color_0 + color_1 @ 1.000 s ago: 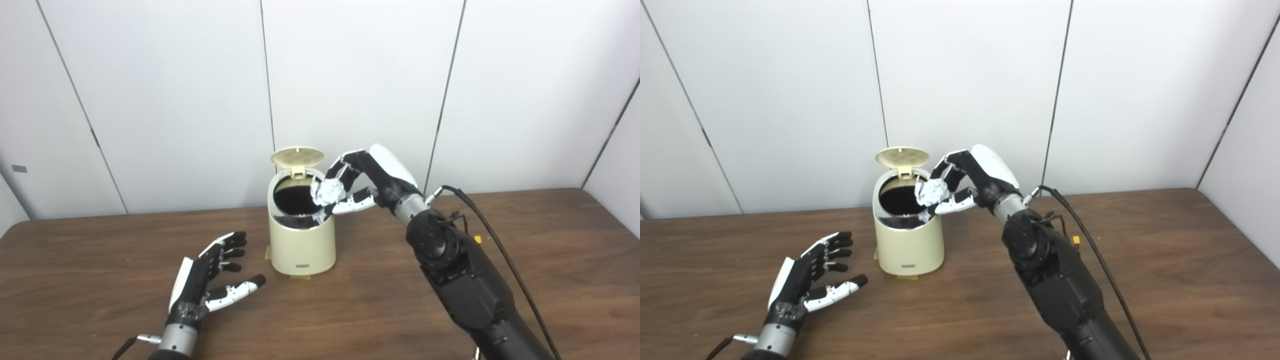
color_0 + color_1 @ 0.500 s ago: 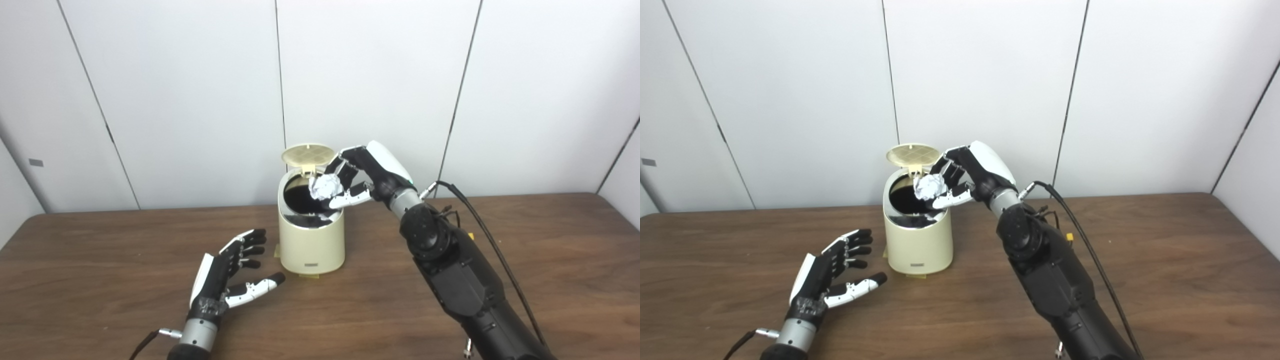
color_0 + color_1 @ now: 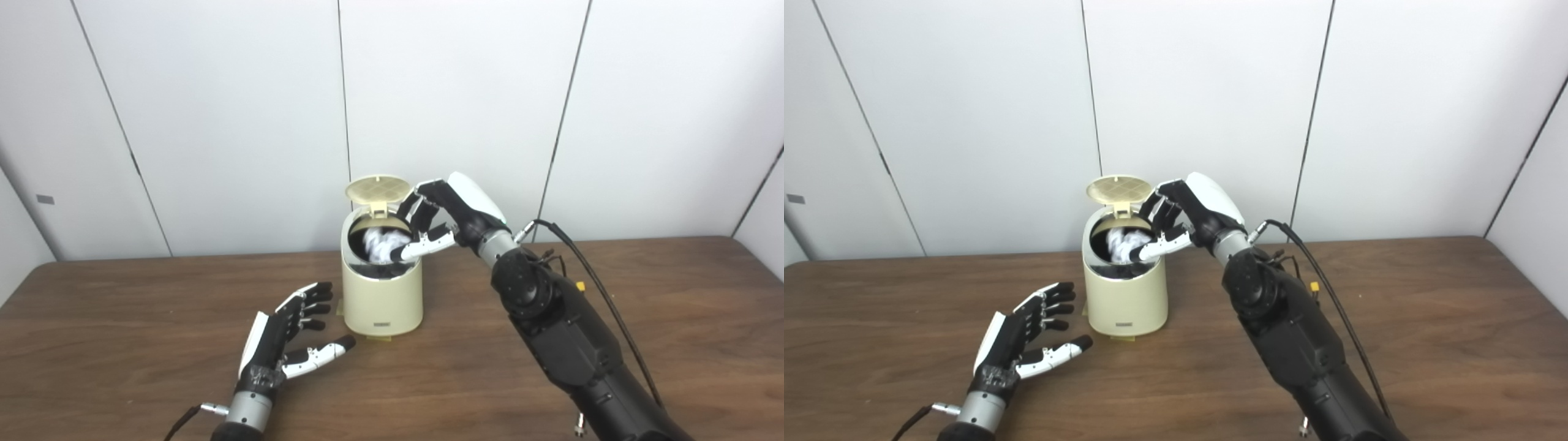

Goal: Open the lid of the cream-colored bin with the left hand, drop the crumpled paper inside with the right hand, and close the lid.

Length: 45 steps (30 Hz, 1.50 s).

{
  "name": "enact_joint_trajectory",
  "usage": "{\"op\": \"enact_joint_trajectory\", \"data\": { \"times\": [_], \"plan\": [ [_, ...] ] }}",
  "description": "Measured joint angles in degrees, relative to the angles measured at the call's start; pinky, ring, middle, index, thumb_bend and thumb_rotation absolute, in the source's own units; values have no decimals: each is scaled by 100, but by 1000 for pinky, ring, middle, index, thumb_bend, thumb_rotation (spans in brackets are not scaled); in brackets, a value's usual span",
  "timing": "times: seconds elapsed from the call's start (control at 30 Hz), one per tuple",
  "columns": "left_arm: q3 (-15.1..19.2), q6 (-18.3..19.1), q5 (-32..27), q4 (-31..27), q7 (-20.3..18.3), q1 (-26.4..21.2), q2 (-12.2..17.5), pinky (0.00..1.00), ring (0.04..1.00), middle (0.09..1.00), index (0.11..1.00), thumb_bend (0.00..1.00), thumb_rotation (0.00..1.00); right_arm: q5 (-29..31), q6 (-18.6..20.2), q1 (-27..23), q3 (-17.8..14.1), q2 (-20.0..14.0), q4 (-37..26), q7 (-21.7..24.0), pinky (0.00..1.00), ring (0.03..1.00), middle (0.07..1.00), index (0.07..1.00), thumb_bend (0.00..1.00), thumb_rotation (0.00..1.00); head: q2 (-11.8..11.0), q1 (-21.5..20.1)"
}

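Observation:
The cream-colored bin [image 3: 382, 299] stands on the brown table with its round lid [image 3: 376, 189] tipped up at the back. The crumpled white paper [image 3: 378, 242] shows blurred inside the bin's dark mouth, free of any hand. My right hand [image 3: 440, 217] hovers over the bin's right rim, fingers apart and empty. My left hand [image 3: 288, 343] rests low over the table, left and in front of the bin, open and empty. The same scene shows in the right eye view, with the bin [image 3: 1124, 296] and right hand [image 3: 1182, 215].
The brown table [image 3: 110, 343] spreads wide on both sides of the bin. A black cable [image 3: 588, 269] runs along my right forearm. White wall panels stand close behind the bin.
My right hand has opened and let go of the paper, which has dropped into the bin. My left hand has stayed low by the bin. The camera shifted between the earliest frames and now.

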Motion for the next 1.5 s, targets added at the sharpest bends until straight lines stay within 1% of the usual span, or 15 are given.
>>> {"op": "enact_joint_trajectory", "data": {
  "times": [0.17, 0.37, 0.47, 0.5, 0.53, 0.63, 0.7, 0.83, 0.93, 1.0, 1.13, 1.23, 1.33, 1.4, 1.5],
  "plan": [
    [-8, 0, 0, 0, -1, 0, 2, 683, 765, 804, 844, 745, 135, 2, 7, 37, 6, -47, -119, 99, 746, 761, 755, 751, 934, 258, 18, 9],
    [-23, 0, 1, 0, -6, 0, 12, 680, 769, 805, 842, 742, 137, -4, 15, 188, 21, -154, -392, 211, 699, 743, 746, 745, 941, 266, 26, 9],
    [-24, -1, -2, 0, -6, -1, 14, 686, 773, 807, 848, 743, 138, 16, 19, 281, -11, -185, -539, 245, 697, 741, 739, 731, 937, 236, 18, 18],
    [-23, -1, -5, 0, -6, -2, 13, 685, 773, 808, 847, 743, 133, 27, 20, 335, -34, -188, -601, 249, 677, 724, 726, 717, 942, 223, 26, 18],
    [-23, -1, -16, 0, -8, -5, 13, 681, 772, 808, 846, 746, 135, 53, 14, 395, -81, -186, -657, 248, 630, 699, 710, 698, 940, 199, 18, 18],
    [-28, -5, -28, 1, -15, -8, 9, 672, 768, 807, 843, 744, 140, 198, -39, 644, -260, -187, -831, 233, 582, 667, 692, 674, 916, 167, 18, 18],
    [-32, -10, -24, 1, -14, -8, 8, 673, 768, 807, 843, 739, 141, 311, -55, 794, -413, -196, -947, 231, 563, 662, 691, 677, 895, 158, 26, 18],
    [-36, -20, -20, 0, -11, -6, 10, 685, 772, 808, 842, 740, 129, 433, -48, 1199, -770, -275, -1401, 175, 552, 651, 679, 691, 853, 150, 26, 44],
    [-31, -13, -19, 0, -11, -3, 10, 674, 770, 805, 839, 743, 133, 616, -82, 1485, -1019, -381, -1460, 112, 520, 651, 689, 703, 850, 178, 27, 35],
    [-29, -11, -20, -1, -10, -2, 11, 661, 769, 805, 839, 742, 124, 663, -60, 1693, -1131, -448, -1506, 111, 525, 656, 698, 710, 854, 179, 26, 35],
    [-20, -11, -28, 0, -10, 0, 13, 655, 767, 803, 837, 748, 126, 698, -23, 2003, -1170, -528, -1585, 112, 566, 649, 695, 717, 877, 183, 18, 62],
    [-16, -11, -36, 2, -10, -2, 10, 655, 766, 800, 833, 750, 115, 776, -23, 2162, -1204, -535, -1584, 112, 533, 637, 697, 727, 878, 199, 18, 70],
    [-3, -17, -57, 4, -10, -5, 0, 659, 765, 798, 829, 748, 104, 891, -31, 2323, -1224, -560, -1573, 115, 529, 638, 709, 733, 868, 188, 0, 79],
    [1, -26, -65, 13, -10, -8, 1, 659, 769, 803, 830, 746, 116, 975, -56, 2413, -1227, -578, -1548, 119, 540, 644, 724, 739, 877, 207, -9, 97],
    [13, -50, -74, 35, -9, -21, 0, 661, 773, 810, 837, 760, 162, 1051, -198, 2526, -1219, -591, -1396, 119, 525, 634, 728, 739, 875, 190, -26, 167]
  ]
}}
